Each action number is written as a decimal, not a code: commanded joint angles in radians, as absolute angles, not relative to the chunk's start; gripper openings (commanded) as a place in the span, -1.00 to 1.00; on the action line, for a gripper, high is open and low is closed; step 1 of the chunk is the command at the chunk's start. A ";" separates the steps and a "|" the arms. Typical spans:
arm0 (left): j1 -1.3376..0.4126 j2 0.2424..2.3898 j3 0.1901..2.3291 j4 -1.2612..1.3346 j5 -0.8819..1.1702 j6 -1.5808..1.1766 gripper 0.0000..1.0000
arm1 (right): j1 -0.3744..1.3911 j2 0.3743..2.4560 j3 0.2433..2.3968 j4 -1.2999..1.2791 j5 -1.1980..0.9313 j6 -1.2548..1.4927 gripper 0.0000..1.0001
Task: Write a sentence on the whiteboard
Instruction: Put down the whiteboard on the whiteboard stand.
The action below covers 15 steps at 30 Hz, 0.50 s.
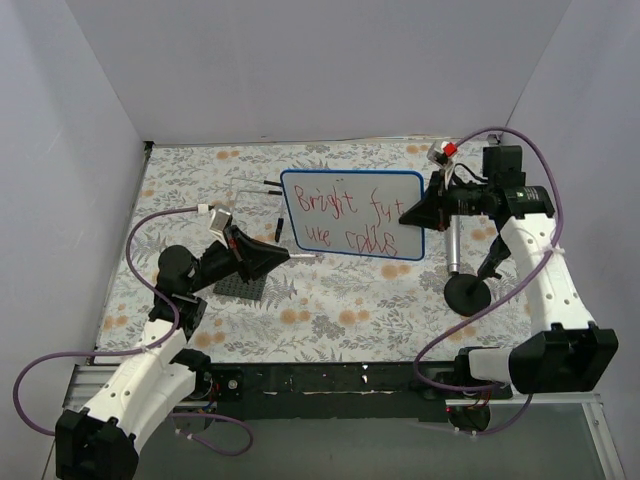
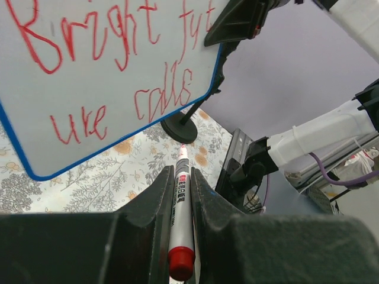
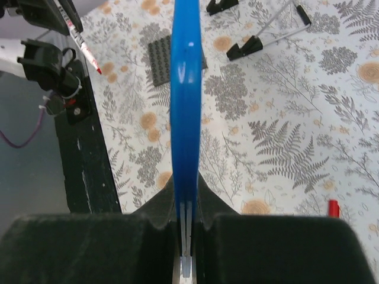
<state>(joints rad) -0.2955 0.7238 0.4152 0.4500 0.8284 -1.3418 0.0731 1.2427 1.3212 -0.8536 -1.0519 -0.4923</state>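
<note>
Just ahead of left gripper (image 2: 180, 173), clamped on red marker (image 2: 180, 213), whiteboard (image 2: 89, 100) stands raised, opposite edge pinched in right gripper (image 3: 186, 198). Sentence (image 2: 118, 35), two red lines, "Bright future calls", looks complete. Marker tip off board. Next move likely: draw marker back.

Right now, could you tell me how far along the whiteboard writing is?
Done: the sentence, two red lines, is on the whiteboard. In hand: the left gripper holds the marker, tip off the board; the right gripper clamps its edge. Left: probably little, if anything.
</note>
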 commanded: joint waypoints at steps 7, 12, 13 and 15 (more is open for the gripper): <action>-0.287 0.640 0.583 0.316 0.632 -1.359 -1.00 | 0.238 1.570 1.436 -0.039 -1.129 0.113 -0.97; -0.288 0.572 0.592 0.250 0.537 -1.374 -1.00 | 0.308 1.759 1.500 0.411 -1.144 0.420 -0.97; -0.287 0.566 0.594 0.239 0.526 -1.376 -1.00 | 0.316 1.819 1.511 0.486 -1.137 0.525 -0.97; -0.288 0.555 0.595 0.216 0.502 -1.379 -1.00 | 0.330 1.882 1.541 0.624 -1.120 0.600 -0.97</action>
